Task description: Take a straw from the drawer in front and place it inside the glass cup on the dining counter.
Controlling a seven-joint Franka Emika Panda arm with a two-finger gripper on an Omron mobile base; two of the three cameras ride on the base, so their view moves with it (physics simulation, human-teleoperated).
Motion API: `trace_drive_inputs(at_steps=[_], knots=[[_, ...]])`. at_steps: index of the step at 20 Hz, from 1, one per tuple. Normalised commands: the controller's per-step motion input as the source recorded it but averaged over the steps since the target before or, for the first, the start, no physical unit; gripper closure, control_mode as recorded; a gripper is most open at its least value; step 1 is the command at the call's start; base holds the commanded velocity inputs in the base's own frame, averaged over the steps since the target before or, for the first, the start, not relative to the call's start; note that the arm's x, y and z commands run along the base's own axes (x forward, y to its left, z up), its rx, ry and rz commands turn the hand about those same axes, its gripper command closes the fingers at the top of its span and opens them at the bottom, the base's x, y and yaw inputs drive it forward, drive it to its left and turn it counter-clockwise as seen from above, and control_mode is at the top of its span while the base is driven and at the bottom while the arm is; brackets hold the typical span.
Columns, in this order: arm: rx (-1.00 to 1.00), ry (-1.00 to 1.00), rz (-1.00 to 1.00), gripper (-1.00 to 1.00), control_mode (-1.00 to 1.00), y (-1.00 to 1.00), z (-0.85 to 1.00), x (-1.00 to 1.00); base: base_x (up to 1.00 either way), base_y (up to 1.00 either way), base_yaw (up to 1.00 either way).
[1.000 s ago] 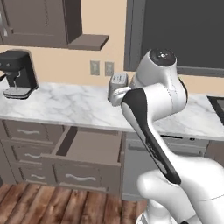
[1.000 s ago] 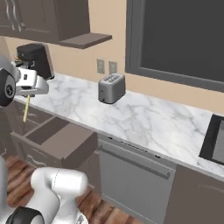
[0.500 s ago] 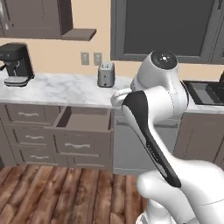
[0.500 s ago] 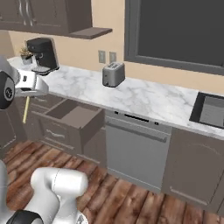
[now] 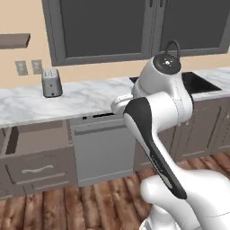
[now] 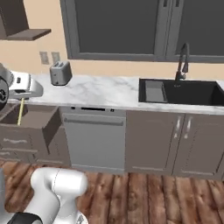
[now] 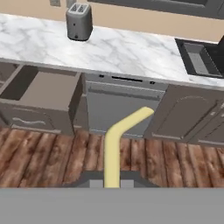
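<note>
At the left of the scene the drawer stood pulled out under the marble worktop, and what showed of its inside in the hand view looked bare. Judged from that and from the straw rising between the fingertips, the fetching half of the task was done: the pale-yellow straw was out of the drawer and in the grip, its bent end pointing away from the hand. In the right base view the straw hung down from the gripper as a thin yellow line over the open drawer's front corner. The claw was closed narrow on the straw, holding it near one end.

What was left was the carrying and the placing. Neither the glass cup nor the dining counter could be made out in these pictures, so the base would probably have to drive or turn before the straw could be lowered into the cup. The open drawer was not part of the stated task, so it could likely stay as it was.

Moving right from the drawer, a silver toaster sat on the worktop near two wall outlets, then came a dishwasher under the counter, and farther right a black sink with a dark faucet.

No brand, label or readable writing showed on the toaster, the dishwasher, the cabinets or the robot arm.
</note>
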Motion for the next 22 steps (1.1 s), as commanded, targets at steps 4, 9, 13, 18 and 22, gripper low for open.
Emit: trace_drive_inputs(at_steps=[4,9,13,18,22], knots=[[0.00,0.00,0.00,1.00,1.00,0.00,0.00,0.00,0.00,-0.24,-0.76],[0.00,0.00,0.00,1.00,1.00,0.00,0.00,0.00,0.00,-0.30,-0.74],[0.00,0.00,0.00,1.00,1.00,0.00,0.00,0.00,0.00,-0.36,-0.70],[0.00,0.00,0.00,1.00,1.00,0.00,0.00,0.00,0.00,-0.40,-0.67],[0.00,0.00,0.00,1.00,1.00,0.00,0.00,0.00,0.00,-0.39,-0.65]])
